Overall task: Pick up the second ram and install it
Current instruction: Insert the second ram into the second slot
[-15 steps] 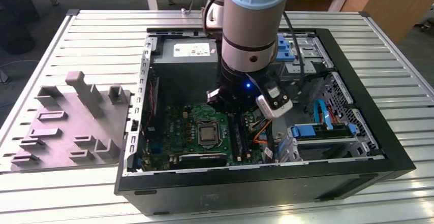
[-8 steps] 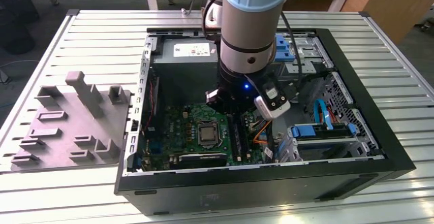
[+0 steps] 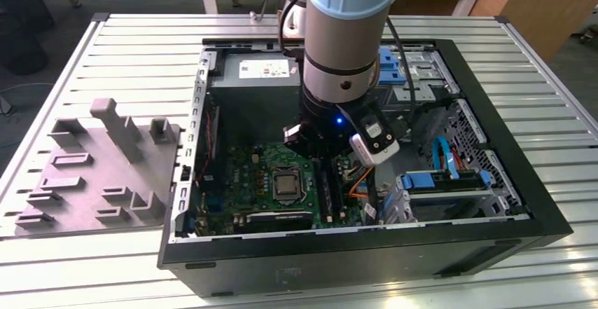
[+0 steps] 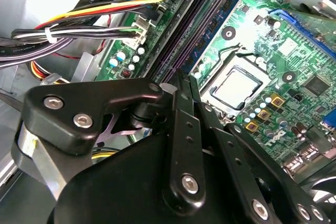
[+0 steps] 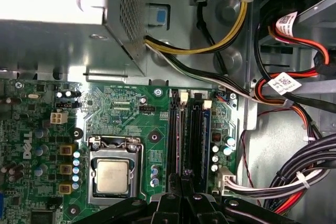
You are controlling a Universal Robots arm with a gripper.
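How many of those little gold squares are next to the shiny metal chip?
3 gold squares, standing in a row along one side of the processor in the first wrist view. More may be hidden elsewhere on the board.

Open black computer case (image 3: 374, 256) on slatted metal table (image 3: 140, 50). Inside, green motherboard (image 3: 238, 172) with square processor socket (image 3: 283, 183) near its middle. Grey-and-blue arm (image 3: 341, 36) down into the case, dark pincer (image 3: 323, 148) low over the board, just above the long black slots (image 3: 325, 195). Grey power supply (image 3: 251, 88) against the far wall. Blue drive brackets (image 3: 439, 181) at the exterior view's right. Grey moulded tray (image 3: 94, 176) at the exterior view's left, beside the case.
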